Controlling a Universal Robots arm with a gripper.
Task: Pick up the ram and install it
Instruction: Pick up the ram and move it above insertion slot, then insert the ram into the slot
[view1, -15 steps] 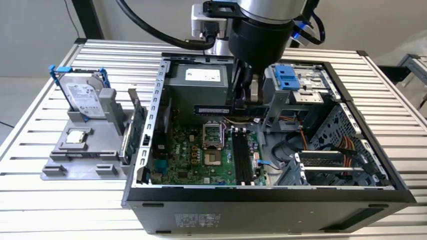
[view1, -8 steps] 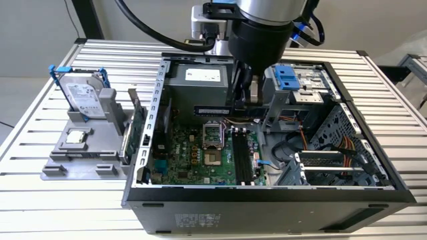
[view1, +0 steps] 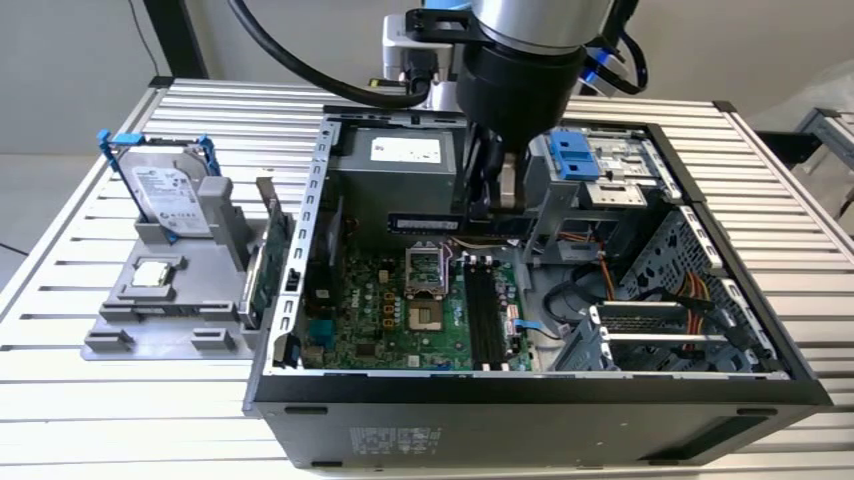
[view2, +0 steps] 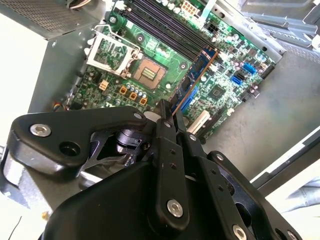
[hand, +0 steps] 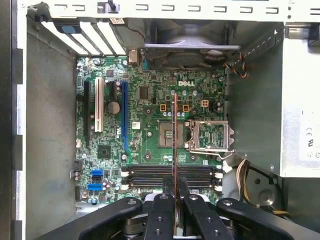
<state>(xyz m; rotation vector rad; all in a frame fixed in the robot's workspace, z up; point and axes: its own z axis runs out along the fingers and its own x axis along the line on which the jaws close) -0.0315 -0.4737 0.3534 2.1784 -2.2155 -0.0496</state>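
Gripper (hand: 175, 201) pinches the ram (hand: 174, 145) between its pressed-in black fingers (hand: 161, 212), clamping the two flat faces. In the exterior view the grip sits near the stick's middle, and the rest juts out to that view's left and right. The ram (view1: 434, 224) hangs edge-down in the air inside the open computer case (view1: 534, 395), above the motherboard (hand: 150, 112) and touching nothing below. It sits over the empty CPU socket (hand: 169, 134) and runs crosswise to the black memory slots (hand: 150, 176). Handling, judged: light, thin and stiff, but brittle against twist or side load. The chips and contact edge are delicate, so take it by the flat faces or short ends and keep the lower contact edge free. A grip near the middle leaves a part sticking out on each side, so slip or tilt is possible. Farther out, the grey power supply (view1: 400, 165) stands at the case's far side. Outside the case on the exterior view's left are a green card with bracket (view1: 274, 262) and a hard drive in a blue frame (view1: 171, 195) on a grey stand, all on the slatted metal table (view1: 120, 410). Writing: white labels on the power supply, hard drive and ram, plus a white logo on the motherboard; print not read off.
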